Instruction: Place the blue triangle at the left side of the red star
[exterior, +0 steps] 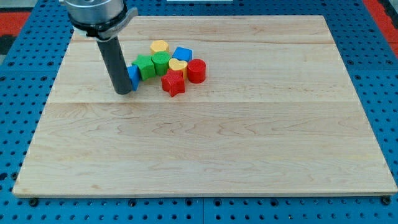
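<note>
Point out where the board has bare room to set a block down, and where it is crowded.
Crowded: the cluster near the view's top centre, from my tip beside the blue triangle to the red cylinder. Free: the whole wooden board below the red star, the view's right past the red cylinder, and the view's left strip beyond my tip.

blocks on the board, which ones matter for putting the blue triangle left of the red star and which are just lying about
In the job:
- blue triangle, partly hidden behind my rod
- red star
- my tip, touching the triangle's left side

Lying about:
- green blocks and
- yellow blocks and
- blue block
- red cylinder
</note>
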Controlling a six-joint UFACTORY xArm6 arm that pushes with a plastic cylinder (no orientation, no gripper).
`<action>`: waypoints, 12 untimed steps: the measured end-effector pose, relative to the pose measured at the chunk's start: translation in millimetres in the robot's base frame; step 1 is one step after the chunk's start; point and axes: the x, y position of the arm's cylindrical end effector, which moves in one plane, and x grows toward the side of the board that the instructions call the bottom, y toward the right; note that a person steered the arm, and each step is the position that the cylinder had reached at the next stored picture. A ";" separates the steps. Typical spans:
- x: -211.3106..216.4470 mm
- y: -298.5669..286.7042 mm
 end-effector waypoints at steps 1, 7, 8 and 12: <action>-12.1 2.2; -39.0 27.6; -34.6 33.9; -34.3 18.3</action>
